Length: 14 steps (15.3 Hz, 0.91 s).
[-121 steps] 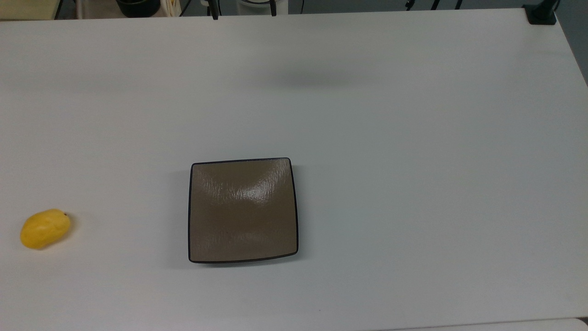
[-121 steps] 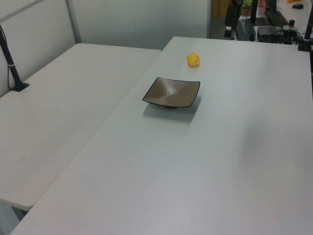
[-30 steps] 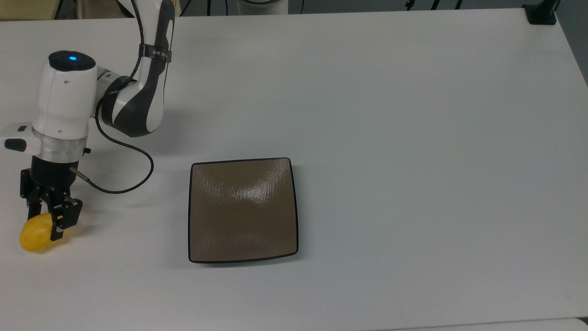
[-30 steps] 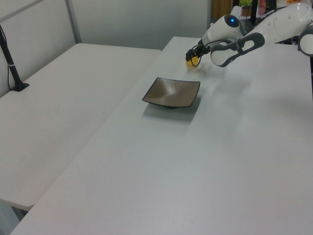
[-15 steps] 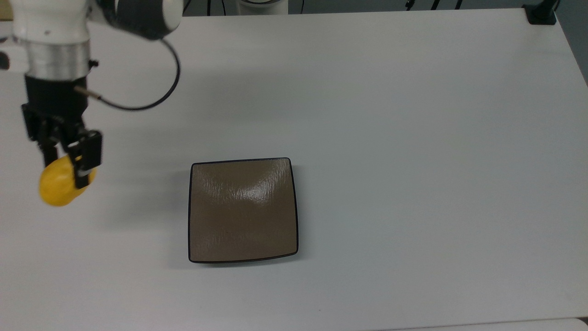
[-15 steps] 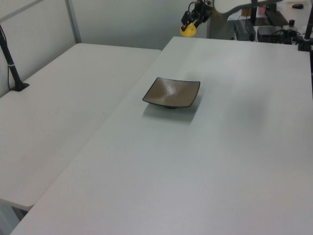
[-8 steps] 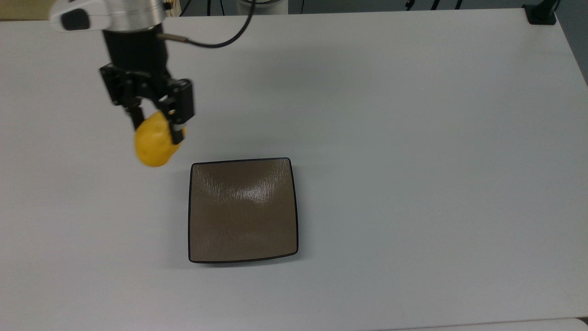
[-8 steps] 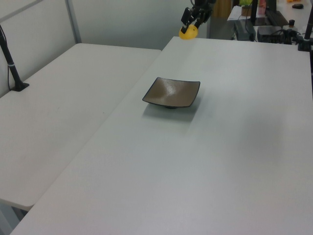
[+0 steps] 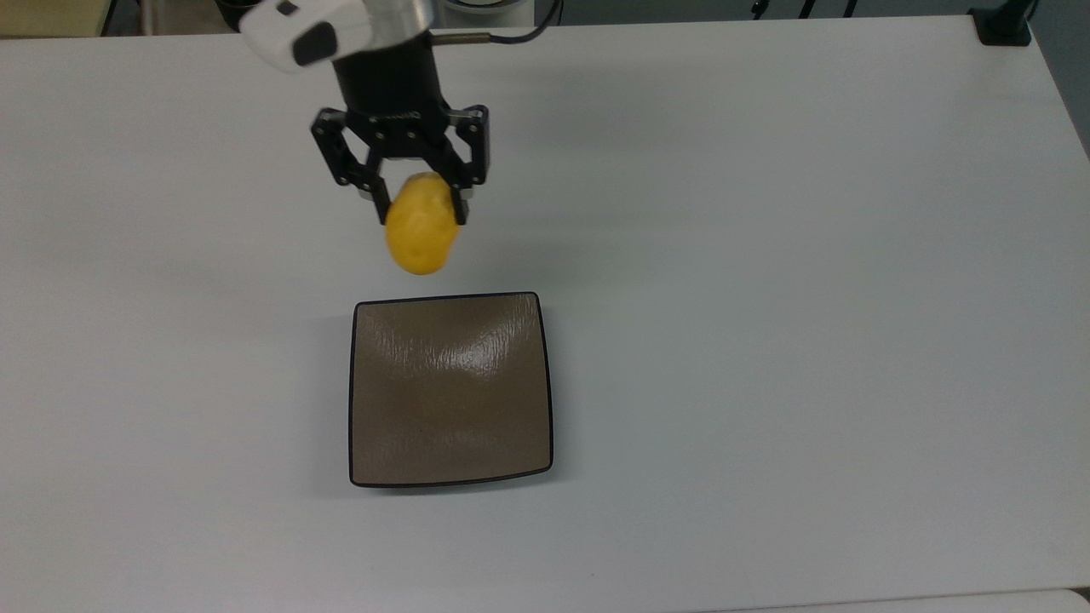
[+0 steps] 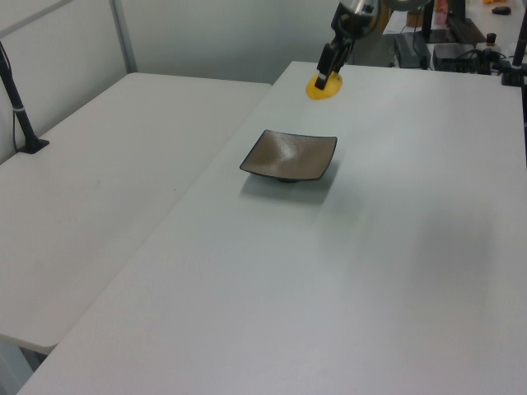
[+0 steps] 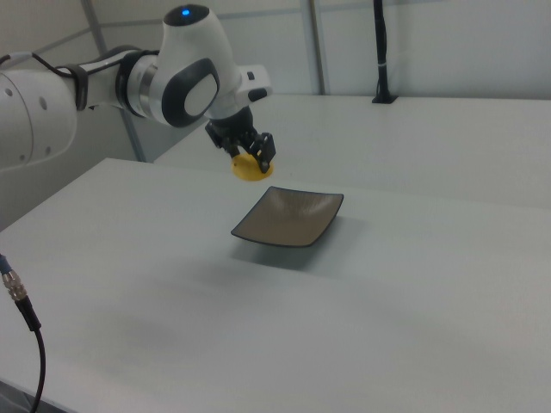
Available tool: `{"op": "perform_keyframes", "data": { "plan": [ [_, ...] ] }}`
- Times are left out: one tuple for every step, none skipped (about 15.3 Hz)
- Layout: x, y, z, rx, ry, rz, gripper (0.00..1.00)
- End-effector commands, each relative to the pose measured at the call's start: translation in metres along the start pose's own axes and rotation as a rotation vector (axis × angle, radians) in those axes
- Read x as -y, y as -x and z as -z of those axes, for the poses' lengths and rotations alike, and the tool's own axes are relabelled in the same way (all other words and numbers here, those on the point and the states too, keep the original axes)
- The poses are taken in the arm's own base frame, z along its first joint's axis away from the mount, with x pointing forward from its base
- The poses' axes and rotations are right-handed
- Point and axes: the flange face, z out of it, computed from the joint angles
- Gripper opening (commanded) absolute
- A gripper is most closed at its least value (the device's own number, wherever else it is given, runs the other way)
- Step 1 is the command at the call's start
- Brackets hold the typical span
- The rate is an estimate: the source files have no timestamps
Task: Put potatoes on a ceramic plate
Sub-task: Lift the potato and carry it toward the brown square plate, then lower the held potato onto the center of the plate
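**Almost there: potato carried high, short of the plate**

Right now I have the potato [image 9: 420, 236] pinched in the gripper [image 9: 419, 207], one finger on each long flank, so the lump lies roughly level, crosswise to the fingers, with only a little of its body below the fingertips. I judge that grip sensible: the narrow axis fits the jaw span, and the free underside can meet a surface first. It hangs in the air, well above the table [image 9: 766, 255]; the right view shows it above the plate's level, and the left view shows it beyond the plate's far edge.

The plate [image 9: 450, 389] lies flat on the table, empty, its corners turned up slightly. In the top view the potato sits just above the plate's upper edge, roughly over its midline, so by my reading the carry is nearly lined up and what remains is a short move over the centre, a descent and a release. The glaze looks slick and the potato is rounded, so I would lower it close before letting go, or it could roll towards a rim.

Nothing stands between potato and plate. A second white table [image 10: 107, 164] adjoins on the left view's left, a black post [image 10: 16, 95] is clamped at its edge, and a cable [image 11: 19, 310] hangs at the right view's lower left, all well apart from my path.
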Motion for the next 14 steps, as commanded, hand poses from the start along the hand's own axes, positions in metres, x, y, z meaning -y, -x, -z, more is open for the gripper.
{"op": "perform_keyframes", "data": {
  "plan": [
    [-0.001,0.011,-0.037,0.048,-0.056,0.14,0.18],
    [-0.003,0.009,-0.047,0.034,-0.056,0.159,0.18],
    [-0.005,0.005,-0.056,0.003,-0.048,0.167,0.18],
    [-0.006,0.002,-0.067,-0.027,-0.04,0.153,0.18],
    [-0.002,0.0,-0.081,-0.044,-0.037,0.162,0.18],
    [-0.004,-0.001,-0.092,-0.064,-0.029,0.165,0.19],
    [-0.006,-0.003,-0.101,-0.09,-0.021,0.166,0.2],
    [-0.008,-0.004,-0.11,-0.113,-0.011,0.167,0.2],
    [-0.009,-0.005,-0.118,-0.13,-0.004,0.168,0.2],
    [-0.011,-0.005,-0.128,-0.139,0.004,0.172,0.2],
    [-0.011,-0.004,-0.137,-0.149,0.01,0.175,0.21],
    [-0.005,-0.004,-0.145,-0.161,0.011,0.185,0.21],
    [-0.004,-0.003,-0.152,-0.173,0.014,0.188,0.22],
    [-0.003,-0.002,-0.158,-0.179,0.017,0.191,0.23]
  ]
}}
